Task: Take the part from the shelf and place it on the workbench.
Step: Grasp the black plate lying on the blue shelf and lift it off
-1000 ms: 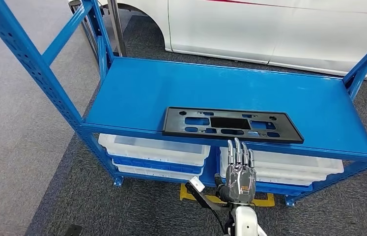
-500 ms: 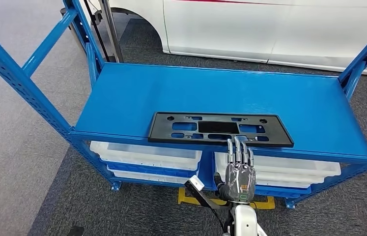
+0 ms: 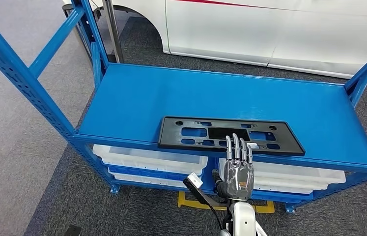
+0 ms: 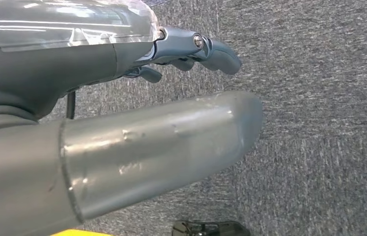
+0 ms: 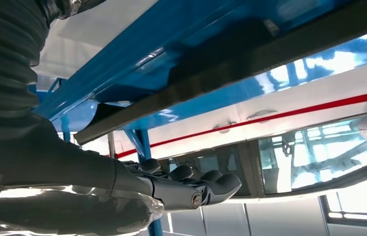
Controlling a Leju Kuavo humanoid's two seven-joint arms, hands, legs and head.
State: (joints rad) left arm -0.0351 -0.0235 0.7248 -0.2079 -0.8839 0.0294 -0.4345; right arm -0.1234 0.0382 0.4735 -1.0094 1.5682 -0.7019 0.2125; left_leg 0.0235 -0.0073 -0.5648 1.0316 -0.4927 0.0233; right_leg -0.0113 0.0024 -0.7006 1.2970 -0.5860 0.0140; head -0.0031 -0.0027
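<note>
I see the black part [image 3: 230,135] lying flat at the near edge of the blue shelf [image 3: 137,96]. My right hand [image 3: 238,167] reaches toward it, fingers straight, empty; my left hand [image 4: 191,49] holds nothing.

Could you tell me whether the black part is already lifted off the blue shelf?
No, the black part lies flat on the blue shelf, with the right hand raised at its front edge.

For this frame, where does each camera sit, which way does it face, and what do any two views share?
Head view: high on the body, looking down at the blue shelf and black part; right robot hand raised.
Left wrist view: behind the left robot hand, facing grey carpet.
Right wrist view: behind the right robot hand, looking up past the shelf edge.
Shared: head and right wrist views show the part, shelf and white car.
</note>
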